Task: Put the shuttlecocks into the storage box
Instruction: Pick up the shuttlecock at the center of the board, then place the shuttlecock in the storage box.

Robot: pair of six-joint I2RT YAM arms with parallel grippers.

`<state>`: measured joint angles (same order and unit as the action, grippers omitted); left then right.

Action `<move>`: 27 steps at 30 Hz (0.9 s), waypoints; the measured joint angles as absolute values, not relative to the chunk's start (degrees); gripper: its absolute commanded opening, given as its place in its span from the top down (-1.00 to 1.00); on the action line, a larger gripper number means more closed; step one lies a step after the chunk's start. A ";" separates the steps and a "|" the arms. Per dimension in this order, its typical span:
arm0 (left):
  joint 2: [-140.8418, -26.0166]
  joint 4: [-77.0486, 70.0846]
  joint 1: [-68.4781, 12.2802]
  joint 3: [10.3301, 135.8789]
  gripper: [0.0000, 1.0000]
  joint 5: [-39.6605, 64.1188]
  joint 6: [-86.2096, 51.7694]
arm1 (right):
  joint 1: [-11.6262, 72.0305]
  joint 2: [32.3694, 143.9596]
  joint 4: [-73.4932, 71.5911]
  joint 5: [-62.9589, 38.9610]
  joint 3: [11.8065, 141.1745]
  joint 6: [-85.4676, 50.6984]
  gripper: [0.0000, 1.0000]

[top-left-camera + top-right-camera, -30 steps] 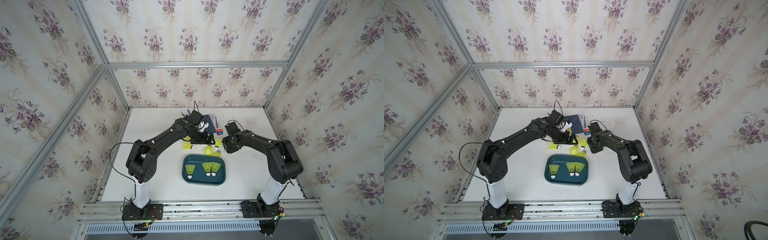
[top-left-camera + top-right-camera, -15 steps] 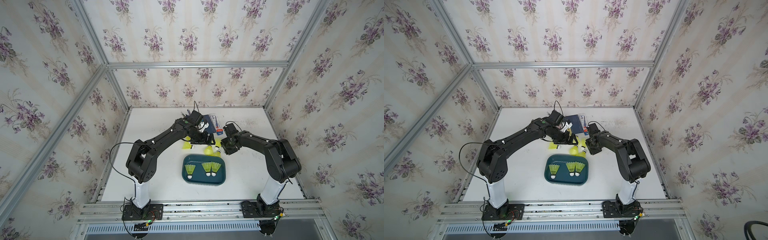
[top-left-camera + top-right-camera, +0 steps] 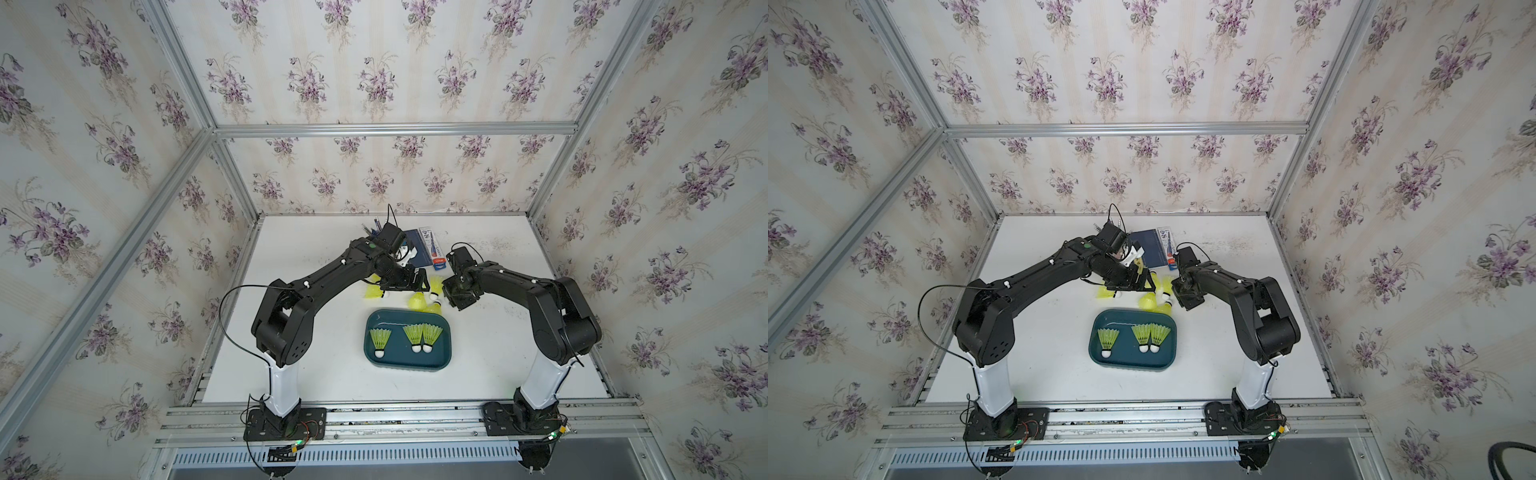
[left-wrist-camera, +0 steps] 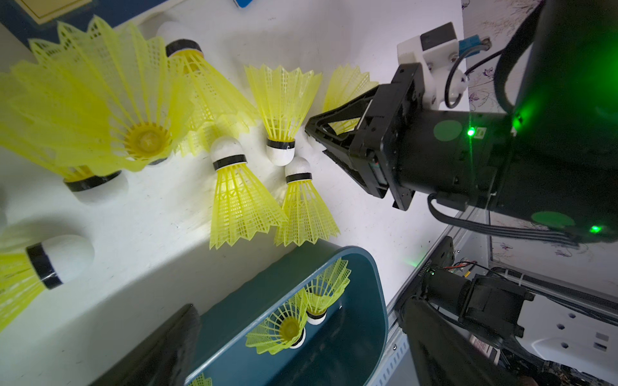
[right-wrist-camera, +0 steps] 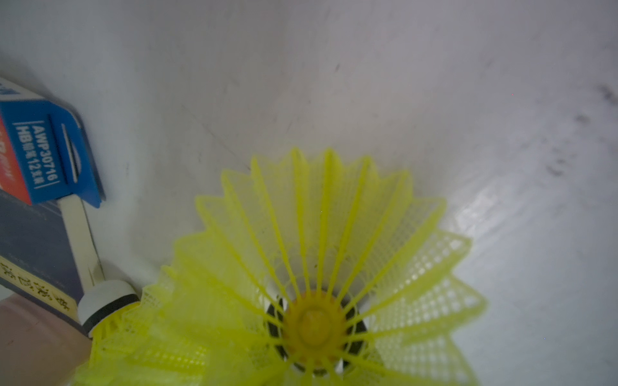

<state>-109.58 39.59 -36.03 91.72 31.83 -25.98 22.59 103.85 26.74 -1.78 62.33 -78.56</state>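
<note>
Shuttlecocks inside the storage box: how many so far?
3 shuttlecocks: one lies alone on the left arm's side of the storage box; two lie side by side near its middle. None looks hidden there.

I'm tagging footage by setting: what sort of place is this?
Most likely a robot test cell, not a home: an aluminium frame with wallpapered panels encloses a white table, and the left arm and right arm are bolted to a rail in front.
</note>
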 measured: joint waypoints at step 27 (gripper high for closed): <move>-84.88 44.36 -35.53 74.41 -0.99 25.54 -29.43 | 45.89 84.20 42.24 6.39 73.47 -54.26 0.70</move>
